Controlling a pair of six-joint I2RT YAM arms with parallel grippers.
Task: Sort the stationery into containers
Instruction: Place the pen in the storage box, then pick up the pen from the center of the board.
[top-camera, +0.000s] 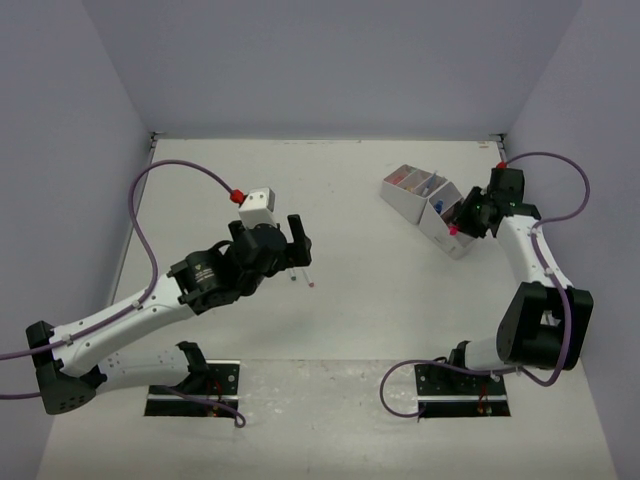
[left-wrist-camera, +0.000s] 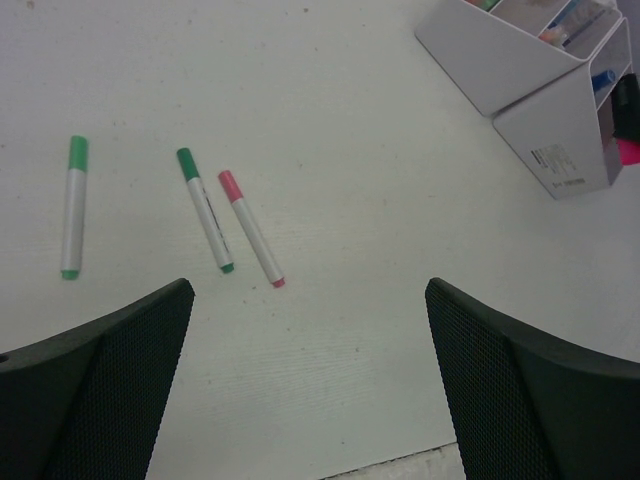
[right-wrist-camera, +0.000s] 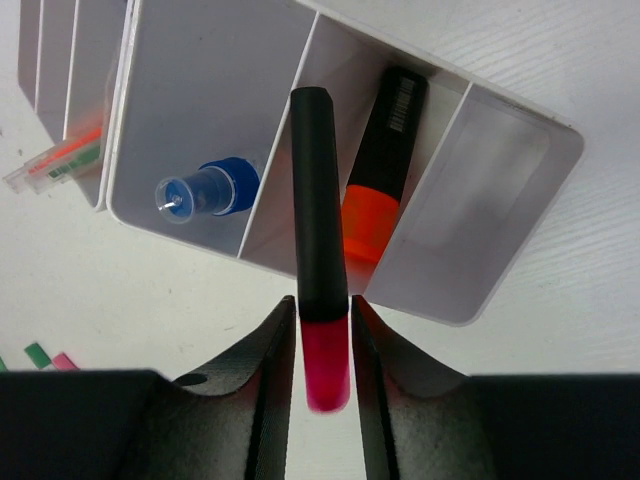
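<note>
The white organizer (top-camera: 420, 200) stands at the back right. My right gripper (right-wrist-camera: 325, 315) hovers at its near end. A black marker with a pink end (right-wrist-camera: 318, 200) leans into a middle compartment, its pink end between my jaws with a thin gap on each side, so the gripper is open. A black and orange marker (right-wrist-camera: 378, 190) and a blue-capped bottle (right-wrist-camera: 215, 187) lie in neighbouring compartments. My left gripper (left-wrist-camera: 308, 290) hangs wide open and empty over the table. Ahead of it lie a pink-capped pen (left-wrist-camera: 250, 228) and two green-capped pens (left-wrist-camera: 205, 210), (left-wrist-camera: 72, 205).
The organizer (left-wrist-camera: 500, 60) shows at the upper right of the left wrist view, more items in its far compartments. Grey walls close the table at the back and both sides. The table's near edge runs well behind my left fingers.
</note>
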